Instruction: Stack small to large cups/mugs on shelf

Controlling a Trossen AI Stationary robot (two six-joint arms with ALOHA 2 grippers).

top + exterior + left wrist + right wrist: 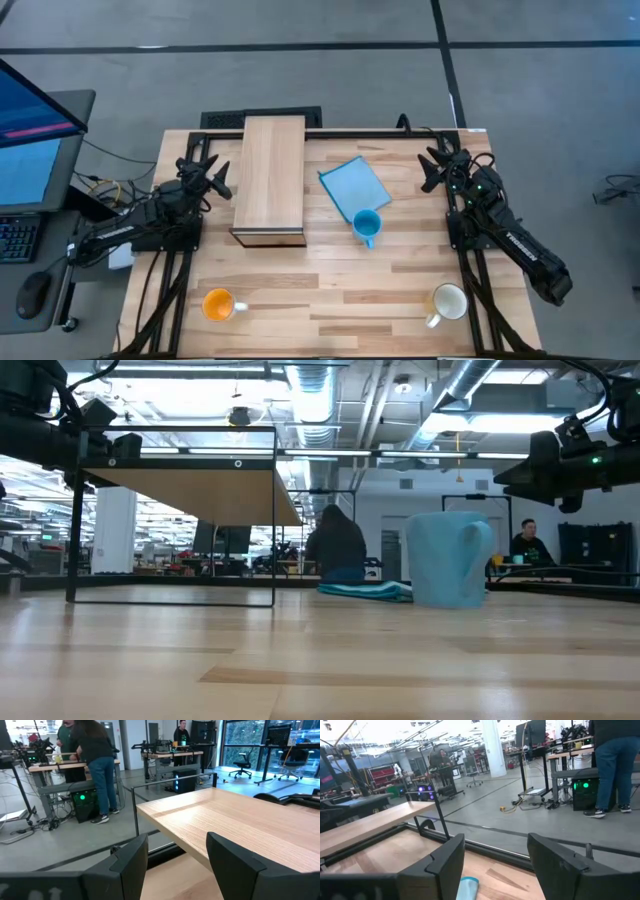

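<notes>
blue mug (366, 227): just nearer the right gripper (434, 166), handle toward front edge
right fingers: wide, empty
left gripper (213, 172): parted, empty, beside shelf (270, 178)

left gripper (208, 172) and right gripper (438, 166) hover apart, jaws parted, holding nothing

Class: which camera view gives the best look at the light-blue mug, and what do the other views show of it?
The high view shows the light-blue mug best: whole, from above, open mouth up, beside the blue sheet. The low view shows only its side, large and close. The right wrist view catches a blue sliver that may be the sheet. The left wrist view misses it.
</notes>
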